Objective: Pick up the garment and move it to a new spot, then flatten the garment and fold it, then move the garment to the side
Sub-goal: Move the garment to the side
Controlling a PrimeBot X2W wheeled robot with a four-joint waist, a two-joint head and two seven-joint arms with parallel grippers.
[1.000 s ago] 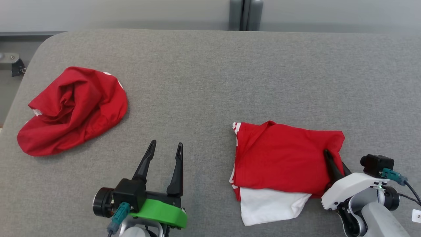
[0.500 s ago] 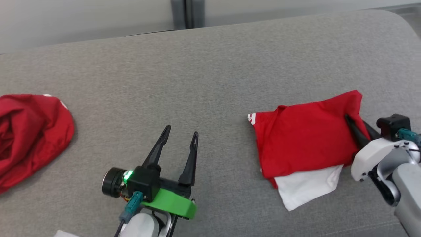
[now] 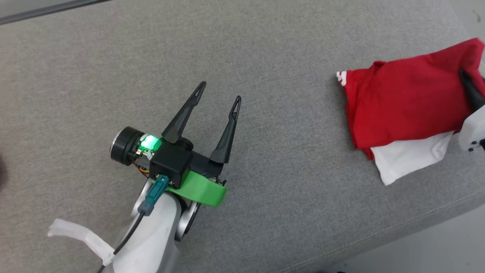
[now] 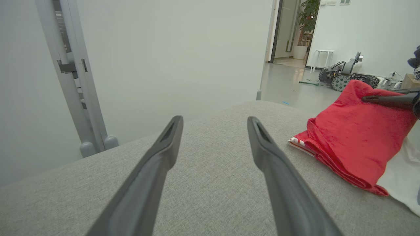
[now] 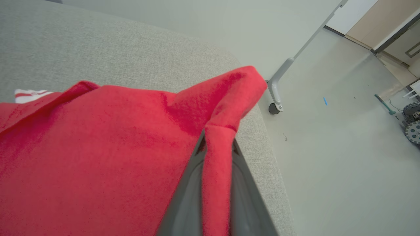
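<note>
Seemingly on the last leg of its chore, a two-armed robot works at a grey cloth-covered tabletop (image 3: 288, 45).

Head view: the folded garment (image 3: 401, 106) lies at the right of the frame, close to the tabletop's rounded corner. It is a red bundle with a white layer showing beneath its lower edge and striped red-and-white trim at its left corner. The right gripper (image 3: 464, 76) enters from the right edge, its dark fingers shut on the bundle's right-hand side. The left gripper (image 3: 220, 91) hovers at centre frame, well apart from the cloth, fingers spread wide and holding nothing.

Left wrist view: bare grey fabric shows between the two parted fingers (image 4: 164, 154). The garment sits at right in several soft layers, with a dark finger of the other arm across its top corner.

Right wrist view: a ridge of red cloth is pinched between the closed fingers (image 5: 188, 186). The rest of the bundle spreads left over the tabletop, with the floor beyond the edge.

The piece looks light, limp and loosely stacked. Pulled by one side, it is likely to trail and let its folds slide. A hold through every layer at the thick folded edge would serve best, though whether the present pinch takes in the white layer cannot be told from these angles.
</note>
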